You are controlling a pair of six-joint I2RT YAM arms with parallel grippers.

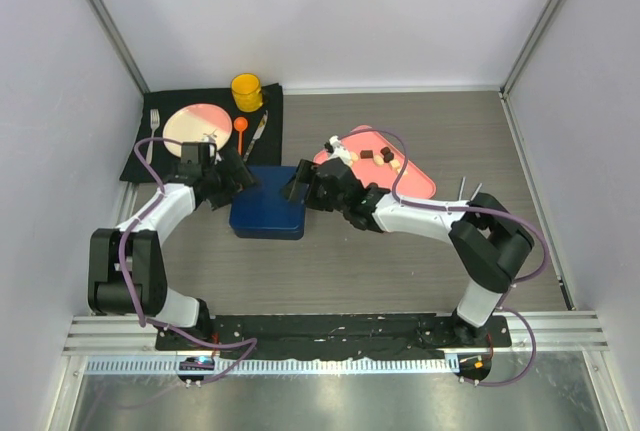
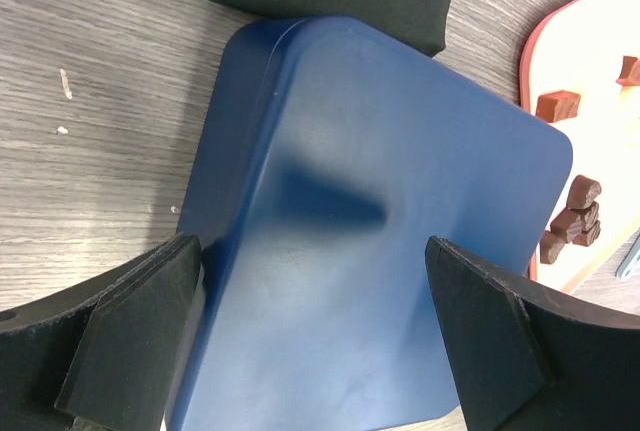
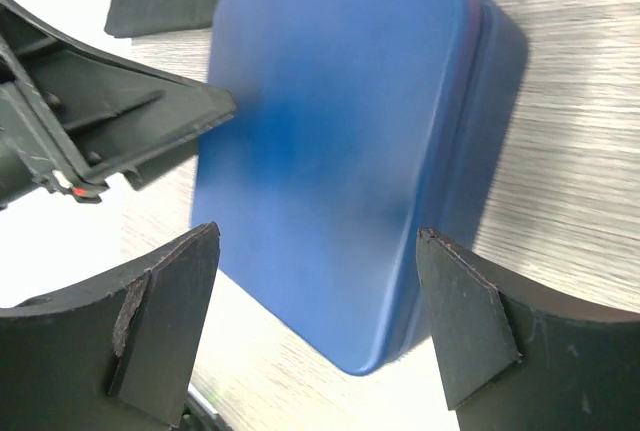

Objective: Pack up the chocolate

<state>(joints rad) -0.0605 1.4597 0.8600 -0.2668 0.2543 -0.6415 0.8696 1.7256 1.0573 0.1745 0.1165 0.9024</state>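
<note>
While the blue box (image 1: pixel 268 213) lies closed at the middle of the table (image 1: pixel 400 261), both grippers are held over its far edge. The left gripper (image 1: pixel 242 173) is poised at the far left corner of the box, and its jaws are spread wide. In the left wrist view one finger (image 2: pixel 130 341) is seen at the box's side edge and the other above the lid. The right gripper (image 1: pixel 299 185) is placed at the far right corner, its jaws likewise spread wide, and the lid is seen between its fingers (image 3: pixel 165 321) in the right wrist view. Both pairs of jaws are empty, and whether any finger touches the box cannot be told.

The chocolate (image 1: pixel 387 154) is found on the pink tray (image 1: pixel 418 183), which is set just right of the box and a little farther away. Several dark brown pieces and some pale ones are scattered over the tray's far part, apart from the box.

On the far left a black mat (image 1: pixel 140 159) is laid out. On it a pale plate (image 1: pixel 197 129), a fork (image 1: pixel 153 129), a yellow cup (image 1: pixel 247 92), an orange spoon (image 1: pixel 240 127) and a knife (image 1: pixel 258 135) are arranged.
</note>
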